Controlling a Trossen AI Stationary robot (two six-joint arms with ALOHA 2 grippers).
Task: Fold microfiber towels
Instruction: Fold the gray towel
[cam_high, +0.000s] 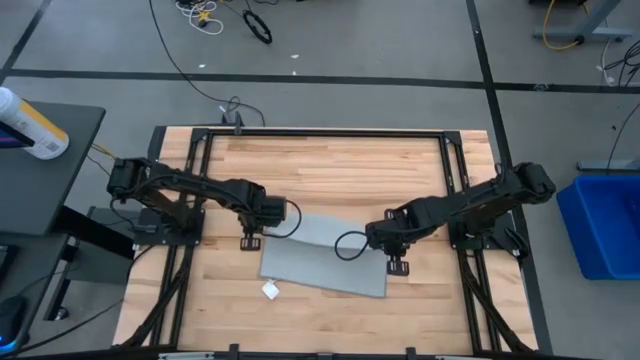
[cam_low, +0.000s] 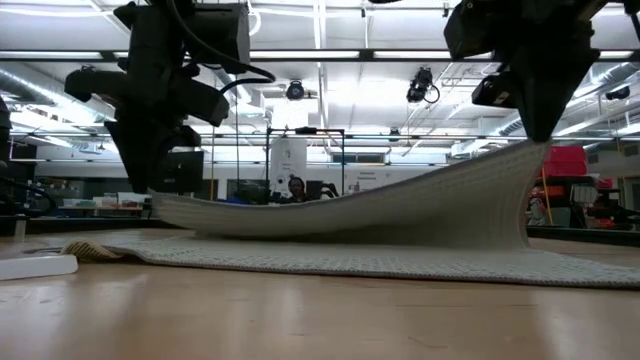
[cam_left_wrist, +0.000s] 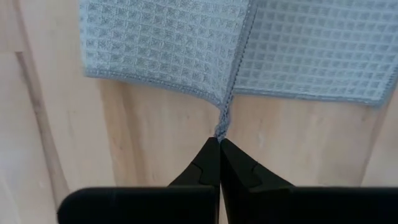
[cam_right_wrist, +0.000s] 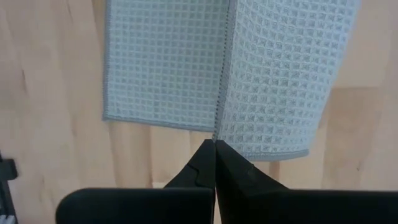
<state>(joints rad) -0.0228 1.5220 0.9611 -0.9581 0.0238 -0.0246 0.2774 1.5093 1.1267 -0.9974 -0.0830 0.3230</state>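
Observation:
The light grey-blue waffle-textured towel (cam_high: 325, 262) lies in the middle of the wooden table, with a small white tag (cam_high: 271, 291) at its near left corner. One edge is lifted off the table and hangs between my two grippers, sagging in the middle (cam_low: 350, 215), while the rest lies flat (cam_low: 400, 262). My left gripper (cam_high: 252, 238) is shut on the lifted edge's left end. My right gripper (cam_high: 396, 262) is shut on its right end and stands higher (cam_low: 535, 140) than the left (cam_low: 152, 190). My left gripper pinches the towel's hemmed edge (cam_left_wrist: 221, 127) between its two fingertips, from above, pointing down. That end is lifted a little off the table; the cloth below it runs down onto the layer lying flat. My right gripper pinches the towel's hemmed edge (cam_right_wrist: 216, 134) between its two fingertips, from above, pointing down. That end (cam_low: 528, 160) is held higher than the left one, and the cloth falls steeply from it to the table.
Black frame rails (cam_high: 320, 132) run along the table's far, left and right sides. A black side table with a white bottle (cam_high: 30, 125) stands off the left edge, a blue bin (cam_high: 605, 225) off the right. Bare wood lies near and far of the towel.

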